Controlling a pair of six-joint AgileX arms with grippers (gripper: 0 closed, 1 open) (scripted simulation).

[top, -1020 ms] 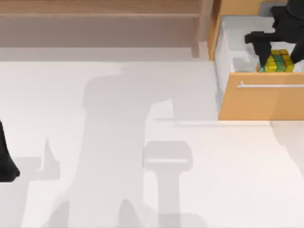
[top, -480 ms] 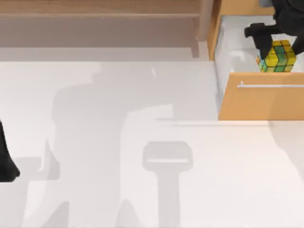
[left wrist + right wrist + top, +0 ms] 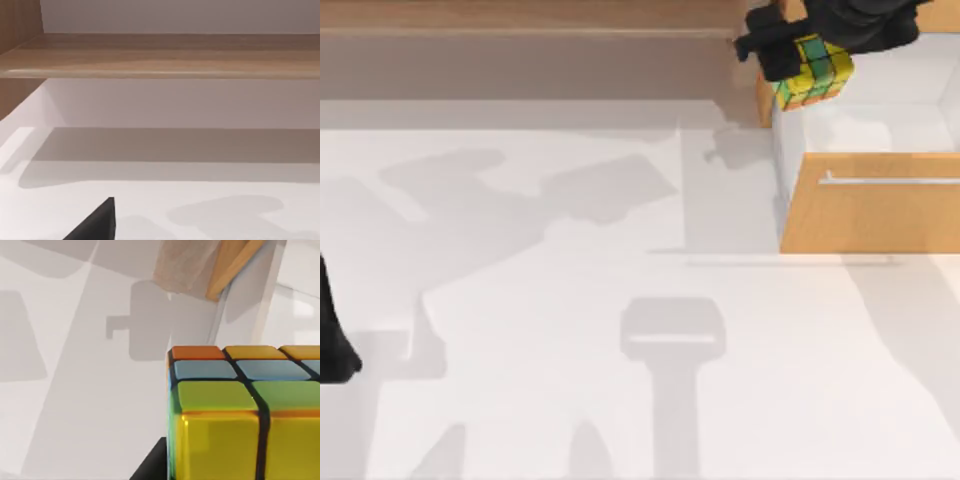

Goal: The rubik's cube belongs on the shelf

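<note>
Lifted rubik's cube — yellow-green, tilted

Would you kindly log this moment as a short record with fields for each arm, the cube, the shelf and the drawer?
right gripper: raised at the top view's upper right, jaws shut on the small multicoloured rubik's cube
cube position: held in the air over the left wall of the open drawer, beside the shelf post
shelf: long low brown wooden shelf, nothing on the visible board
drawer: orange-wood drawer cabinet with silver handle, pulled open
left arm: parked at the table's left edge
</note>
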